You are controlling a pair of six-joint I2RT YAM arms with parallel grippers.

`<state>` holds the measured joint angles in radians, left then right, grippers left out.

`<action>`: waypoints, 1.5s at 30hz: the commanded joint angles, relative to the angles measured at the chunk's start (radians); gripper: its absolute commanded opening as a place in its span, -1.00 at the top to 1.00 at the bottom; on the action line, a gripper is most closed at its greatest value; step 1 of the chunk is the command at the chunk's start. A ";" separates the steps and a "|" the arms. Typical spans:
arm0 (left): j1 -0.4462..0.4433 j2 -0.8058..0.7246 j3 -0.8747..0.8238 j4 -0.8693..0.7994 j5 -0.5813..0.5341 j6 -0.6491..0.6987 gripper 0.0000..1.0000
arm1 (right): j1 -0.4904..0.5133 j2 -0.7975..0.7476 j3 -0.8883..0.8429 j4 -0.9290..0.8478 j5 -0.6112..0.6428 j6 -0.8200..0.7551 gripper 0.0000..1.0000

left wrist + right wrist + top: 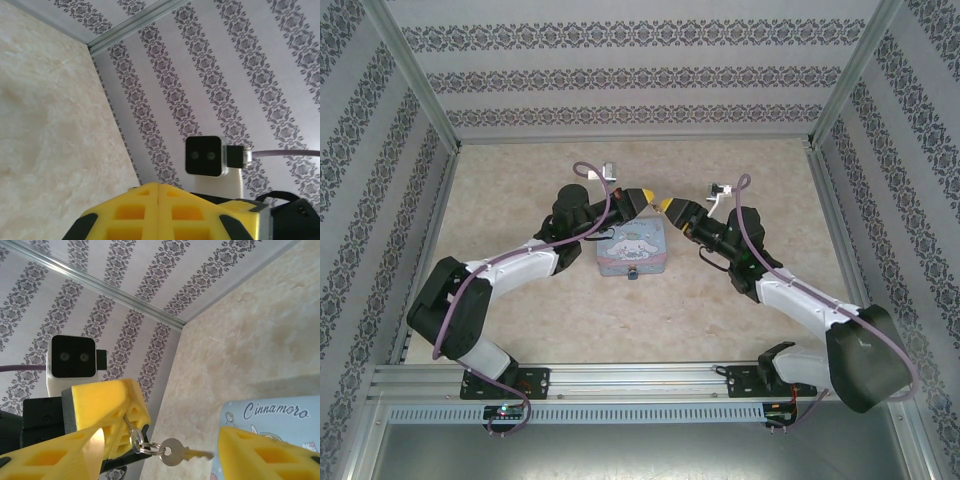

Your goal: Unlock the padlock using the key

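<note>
- At the bottom of the overhead view a metal rail (640, 378) carries both arm bases. The left arm (470, 300) climbs from the lower left and the right arm (810, 305) from the lower right, both bending in toward the centre.
- The padlock (633, 272) is a tiny bluish speck touching the near edge of the tin, just below frame centre. It is too small to tell how its shackle stands.
- The tin (632, 248), pastel blue with a cartoon white dog, lies flat on the beige table (520, 190). In the right wrist view its lettered lid fills the lower right corner.
- The left gripper (645, 196) hovers over the tin's far edge. In its own wrist view the yellow fingers (135, 215) are pressed together with no gap.
- The right wrist view shows those fingers pinching a thin wire loop. The key (176, 453) hangs from it on a small ring, low in the frame and clear of the tin.
- The right gripper (667, 207) faces the left one, tip near tip. Its fingers are spread wide, one at the lower left and one at the lower right of its wrist view, with the key between them untouched.
- Behind everything stands the patterned wall (640, 70).
</note>
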<state>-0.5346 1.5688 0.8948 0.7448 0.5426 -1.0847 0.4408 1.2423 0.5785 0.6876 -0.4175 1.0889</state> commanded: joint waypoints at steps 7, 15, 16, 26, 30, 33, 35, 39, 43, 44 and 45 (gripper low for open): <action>0.015 0.041 -0.002 0.134 0.028 -0.101 1.00 | 0.007 0.076 0.031 0.200 -0.056 0.058 -0.03; 0.016 0.055 0.005 0.136 0.031 -0.112 1.00 | 0.017 0.122 0.041 0.233 -0.078 0.069 0.20; 0.016 0.056 0.004 0.136 0.031 -0.112 1.00 | 0.020 0.126 0.043 0.234 -0.079 0.069 0.20; 0.017 0.059 0.009 0.128 0.027 -0.107 1.00 | 0.035 0.157 0.029 0.259 -0.081 0.073 0.33; 0.017 0.061 0.007 0.129 0.027 -0.104 1.00 | 0.035 0.164 0.026 0.266 -0.079 0.075 0.38; 0.017 0.061 0.005 0.129 0.027 -0.106 1.00 | 0.032 0.164 0.022 0.267 -0.075 0.076 0.38; 0.017 0.061 0.004 0.129 0.025 -0.106 1.00 | 0.027 0.163 0.018 0.268 -0.072 0.079 0.37; 0.017 0.062 0.001 0.130 0.024 -0.106 1.00 | 0.016 0.158 0.014 0.270 -0.069 0.085 0.35; 0.017 0.063 -0.003 0.131 0.022 -0.110 1.00 | 0.013 0.158 0.019 0.270 -0.078 0.090 0.36; 0.016 0.062 -0.004 0.132 0.022 -0.109 1.00 | 0.013 0.159 0.020 0.270 -0.078 0.091 0.37; 0.016 0.060 -0.005 0.132 0.022 -0.109 1.00 | 0.013 0.161 0.018 0.271 -0.078 0.091 0.37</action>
<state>-0.5282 1.6226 0.8936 0.8032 0.5499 -1.1877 0.4603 1.4017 0.5919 0.8989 -0.4847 1.1767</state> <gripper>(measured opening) 0.049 0.316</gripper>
